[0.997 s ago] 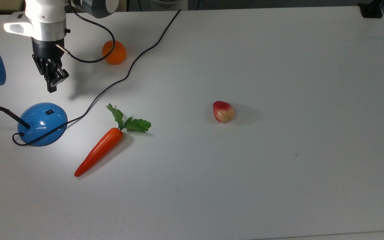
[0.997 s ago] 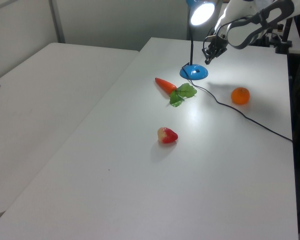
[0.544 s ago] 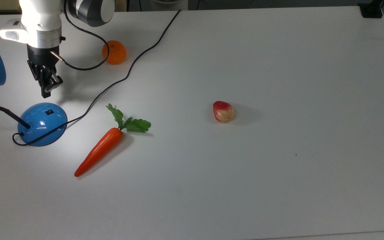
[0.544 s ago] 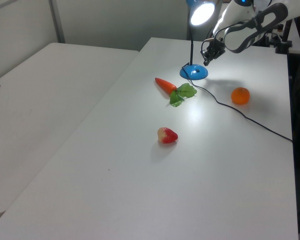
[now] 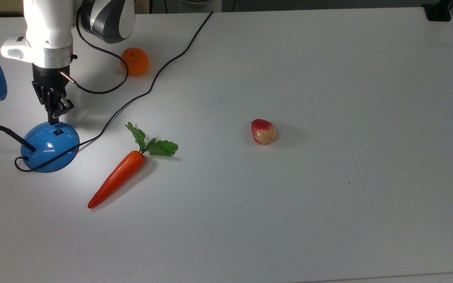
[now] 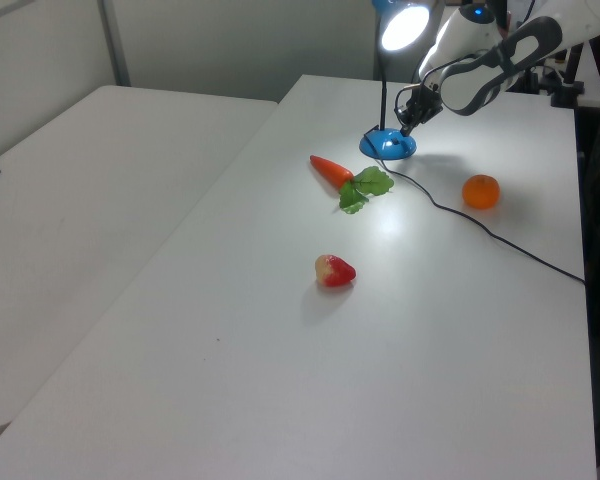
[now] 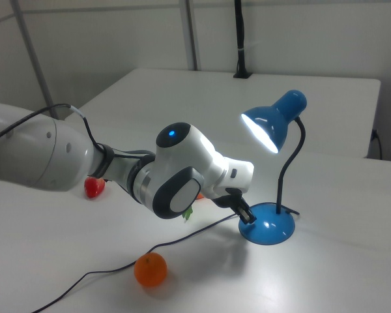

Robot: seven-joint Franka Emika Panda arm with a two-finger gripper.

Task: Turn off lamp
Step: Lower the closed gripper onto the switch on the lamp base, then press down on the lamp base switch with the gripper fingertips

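The lamp has a glossy blue dome base (image 5: 49,146) with a small black switch (image 5: 57,132), a black bendy neck (image 7: 288,169) and a blue shade (image 7: 274,120) whose bulb glows. The lit shade (image 6: 402,25) also shows in the left view, above the base (image 6: 387,146). My gripper (image 5: 53,118) points down with its fingers shut and empty. Its tip is at the base's far edge, just above the switch in the top view. In the right view the gripper (image 7: 247,215) touches or nearly touches the base (image 7: 268,227) on its left side.
The lamp's black cord (image 5: 148,92) runs across the table toward the back edge. An orange (image 5: 134,61) lies behind the cord, a toy carrot (image 5: 118,177) lies to the right of the base in the top view, and a red fruit (image 5: 264,131) sits mid-table.
The gripper has come down and toward the lamp base, from above the table behind it to the base's edge by the switch. The lamp stays lit.
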